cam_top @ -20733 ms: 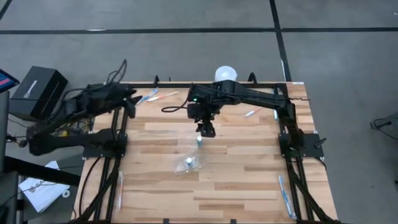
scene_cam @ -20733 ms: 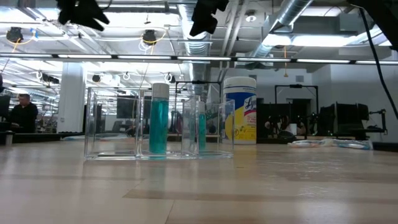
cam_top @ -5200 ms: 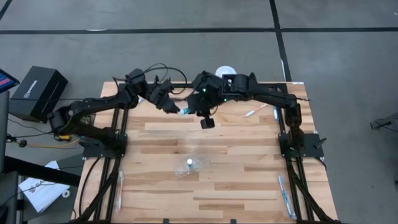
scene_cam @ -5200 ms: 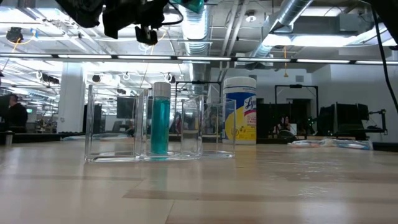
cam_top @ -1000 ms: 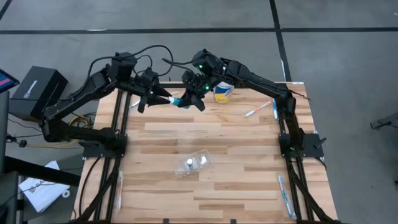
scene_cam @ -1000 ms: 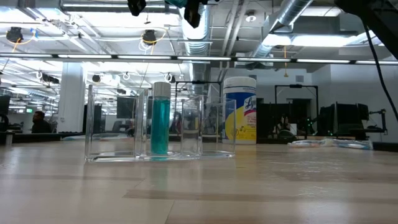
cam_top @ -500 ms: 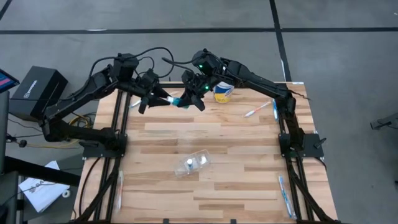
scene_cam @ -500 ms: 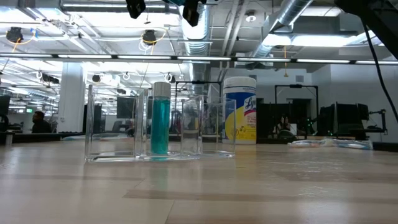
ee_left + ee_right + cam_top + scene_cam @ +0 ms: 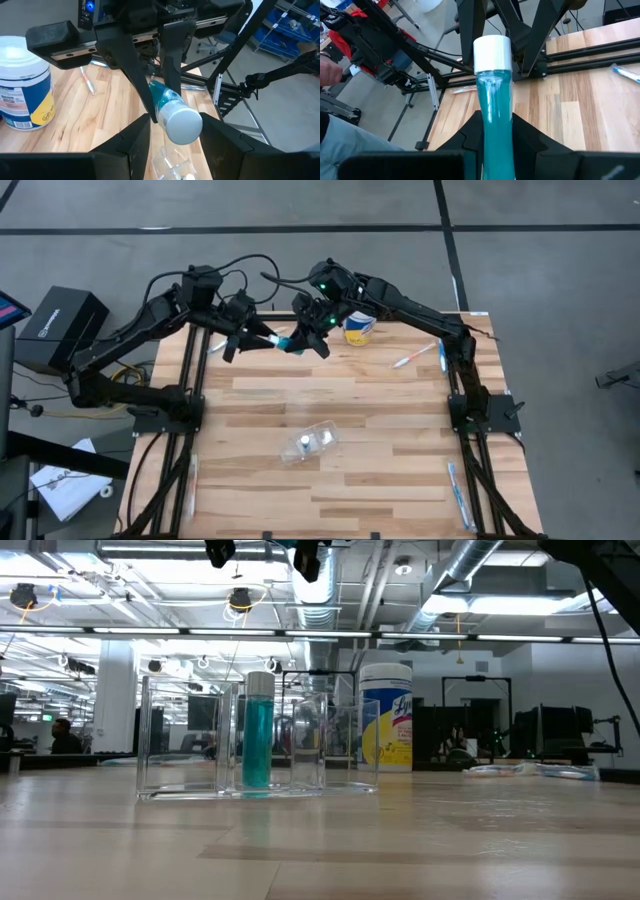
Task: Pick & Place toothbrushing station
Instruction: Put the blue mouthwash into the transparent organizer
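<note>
Teal bottles (image 9: 285, 341): two. Organizer (image 9: 310, 443): one. Wipes canister (image 9: 359, 329): one.

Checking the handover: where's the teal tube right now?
High view: the teal tube is in the air over the table's far edge, between the left gripper and right gripper, left of the wipes tub.

A black rectangular box (image 9: 62, 328) sits on the grey floor at the left edge of the high view. White crumpled papers (image 9: 68, 485) lie at the lower left. In the low view a person in dark clothing (image 9: 62, 736) stands at the far left, beneath silver ceiling ducts (image 9: 480, 570) at the upper right.
</note>
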